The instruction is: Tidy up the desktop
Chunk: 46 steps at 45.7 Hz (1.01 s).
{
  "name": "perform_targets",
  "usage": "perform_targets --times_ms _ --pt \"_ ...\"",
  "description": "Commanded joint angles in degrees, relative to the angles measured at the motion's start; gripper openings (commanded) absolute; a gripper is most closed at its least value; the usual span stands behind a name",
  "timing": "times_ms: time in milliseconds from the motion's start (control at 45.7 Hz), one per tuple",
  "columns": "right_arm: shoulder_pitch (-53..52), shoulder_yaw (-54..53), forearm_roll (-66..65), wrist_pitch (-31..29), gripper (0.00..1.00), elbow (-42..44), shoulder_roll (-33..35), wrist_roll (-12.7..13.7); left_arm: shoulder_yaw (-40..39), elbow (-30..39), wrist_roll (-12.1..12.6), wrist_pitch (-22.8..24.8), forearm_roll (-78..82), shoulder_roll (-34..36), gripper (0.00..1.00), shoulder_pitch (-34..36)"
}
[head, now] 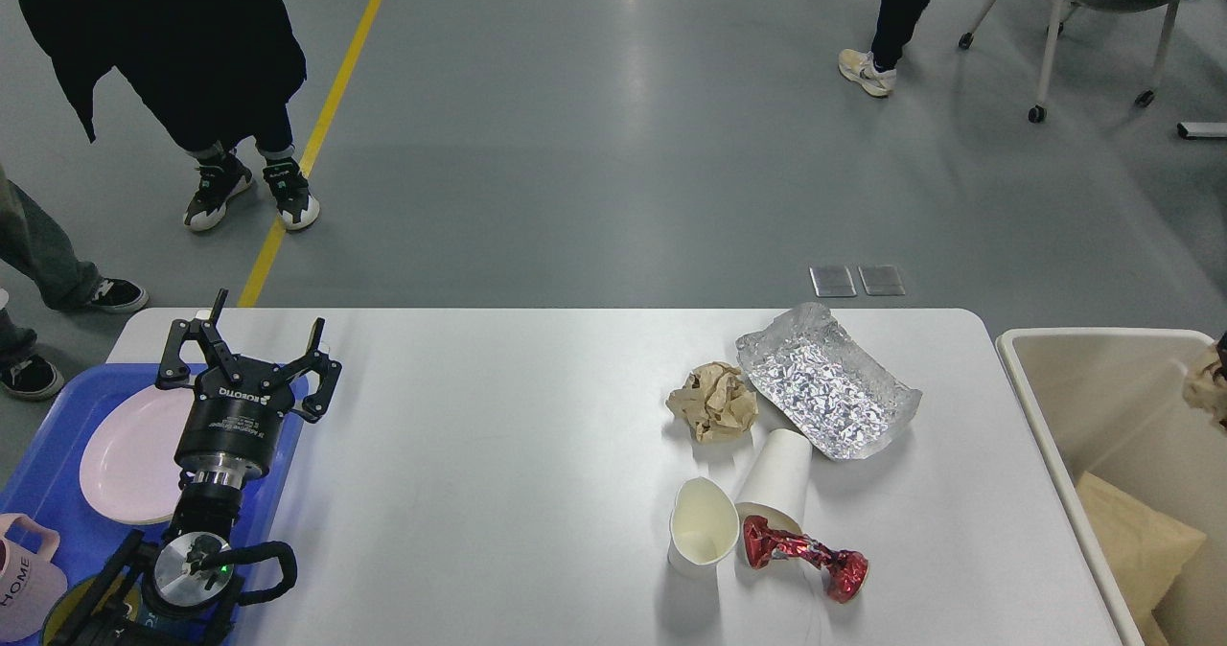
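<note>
Red foil wrapper [805,557] lies nearest on the white desktop [498,473], which fills the middle of the view, touching a tipped paper cup [776,486] just beside an upright squashed cup [702,533]. Farther back sit a crumpled brown paper ball [713,401] and a silver foil sheet [826,392], with a beige bin [1050,416] off the right edge. Over the blue tray [43,478] and its pink plate [129,454], the left gripper [257,339] hangs with fingers spread apart, empty; the right one is out of view.
</note>
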State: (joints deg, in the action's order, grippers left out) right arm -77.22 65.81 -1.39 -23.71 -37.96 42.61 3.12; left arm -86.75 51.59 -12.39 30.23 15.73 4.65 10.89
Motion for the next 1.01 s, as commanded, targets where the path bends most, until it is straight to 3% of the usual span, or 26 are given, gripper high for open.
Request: perform_targets --times_ms 0,263,438,591,985 --pt "14.6 -10.2 0.0 5.9 0.0 8.1 -0.8 0.0 0.0 0.0 0.0 0.0 0.0 0.0 0.96 0.0" --pt "35.9 -20.6 0.2 19.7 0.0 24.6 -11.3 0.0 0.0 0.0 0.0 0.0 0.0 0.0 0.96 0.0" --pt "45.2 -22.3 0.9 27.4 0.0 30.9 -18.7 0.3 0.0 0.0 0.0 0.0 0.0 0.0 0.96 0.0" --pt "45.9 -22.2 3.5 27.5 0.0 31.2 -20.9 2.8 0.0 0.0 0.0 0.0 0.0 0.0 0.96 0.0" --pt "48.1 -22.3 3.5 28.4 0.0 31.3 -22.3 2.9 0.0 0.0 0.0 0.0 0.0 0.0 0.96 0.0"
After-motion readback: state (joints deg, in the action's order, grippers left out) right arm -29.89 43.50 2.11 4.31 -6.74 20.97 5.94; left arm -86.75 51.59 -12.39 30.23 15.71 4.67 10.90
